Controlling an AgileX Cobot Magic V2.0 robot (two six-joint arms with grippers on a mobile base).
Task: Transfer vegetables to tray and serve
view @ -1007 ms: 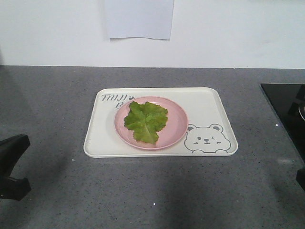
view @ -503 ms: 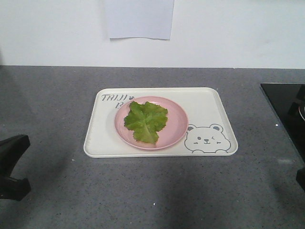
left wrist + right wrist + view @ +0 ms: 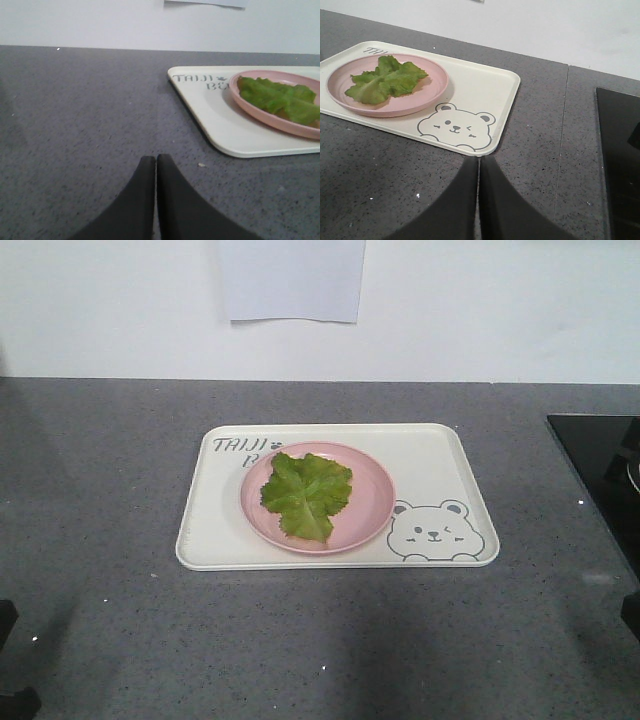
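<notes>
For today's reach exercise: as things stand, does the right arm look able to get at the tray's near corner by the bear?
Probably yes. The right gripper, shut, sits just short of the tray corner, with only bare counter between them.

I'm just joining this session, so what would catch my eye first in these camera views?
A bright green lettuce leaf lies on a round pink plate, which sits on a cream tray with a winking bear, mid-counter. Both grippers, left and right, are shut and empty, short of the tray.

This looks like a kitchen. A grey speckled stone-look countertop [image 3: 120, 490] runs against a plain white wall [image 3: 500, 310], and a glossy black cooktop [image 3: 620, 160] is set flush into it at the right.
</notes>
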